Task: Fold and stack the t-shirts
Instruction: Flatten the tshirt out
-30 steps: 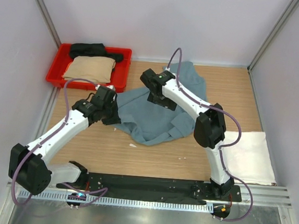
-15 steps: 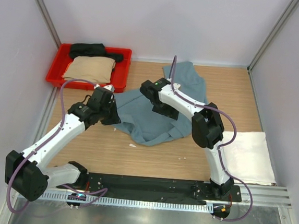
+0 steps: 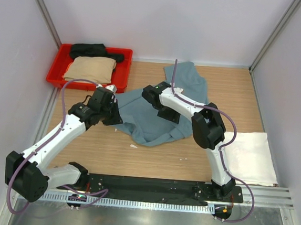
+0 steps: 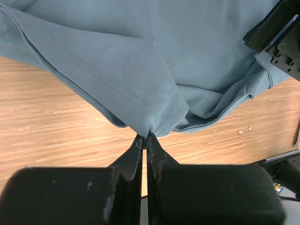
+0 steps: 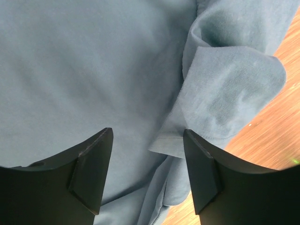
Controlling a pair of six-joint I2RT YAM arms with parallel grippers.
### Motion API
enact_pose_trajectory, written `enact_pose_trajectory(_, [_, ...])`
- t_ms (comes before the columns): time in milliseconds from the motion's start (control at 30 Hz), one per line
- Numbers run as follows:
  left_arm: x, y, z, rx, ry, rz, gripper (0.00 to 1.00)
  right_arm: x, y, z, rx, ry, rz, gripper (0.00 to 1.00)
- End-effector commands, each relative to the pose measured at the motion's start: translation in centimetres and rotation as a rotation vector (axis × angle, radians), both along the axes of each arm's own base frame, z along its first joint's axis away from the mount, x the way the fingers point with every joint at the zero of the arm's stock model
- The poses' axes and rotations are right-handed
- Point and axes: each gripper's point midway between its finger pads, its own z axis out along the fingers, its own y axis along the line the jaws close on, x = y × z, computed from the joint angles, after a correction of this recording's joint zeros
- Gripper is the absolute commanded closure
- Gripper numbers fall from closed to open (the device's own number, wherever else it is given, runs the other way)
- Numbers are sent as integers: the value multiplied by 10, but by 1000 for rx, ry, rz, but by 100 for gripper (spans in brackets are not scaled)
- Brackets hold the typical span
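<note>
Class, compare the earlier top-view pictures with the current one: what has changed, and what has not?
The right tool moved toward the arms' bases over the dusty teal-blue cloth t-shirt, jaws open. The left tool kept its pinch on that shirt's edge, barely shifting. The folded white t-shirt and the tan t-shirt and black t-shirt in the red plastic tray stayed put.

Plain teal-blue t-shirt point(image 3: 145, 125), white t-shirt point(image 3: 249, 158), tan t-shirt point(image 3: 91, 69), black t-shirt point(image 3: 90, 49); red tray point(image 3: 123, 74); pale wood-grain table point(image 3: 135, 161).

My wooden table point(image 3: 231, 93) carries the teal t-shirt point(image 3: 144, 128), rumpled along its near edge; the red tray point(image 3: 123, 73) sits beyond it, leftward; the folded white t-shirt point(image 3: 249, 155) lies right of it, nearer me.
</note>
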Motion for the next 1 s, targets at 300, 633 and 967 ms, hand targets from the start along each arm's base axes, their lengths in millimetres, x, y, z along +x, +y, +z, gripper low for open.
enact_pose_trajectory(300, [8,-6,8,-40,-40,-50,100,-32,-48,25,-162,60,-20,48])
enact_pose_trajectory(633, [7,-5,3,-53,-21,-64,100,-29,-48,8,-195,76,8,67])
enact_pose_trajectory(967, [8,-4,-5,-66,7,-67,100,-35,-38,-14,-129,113,11,57])
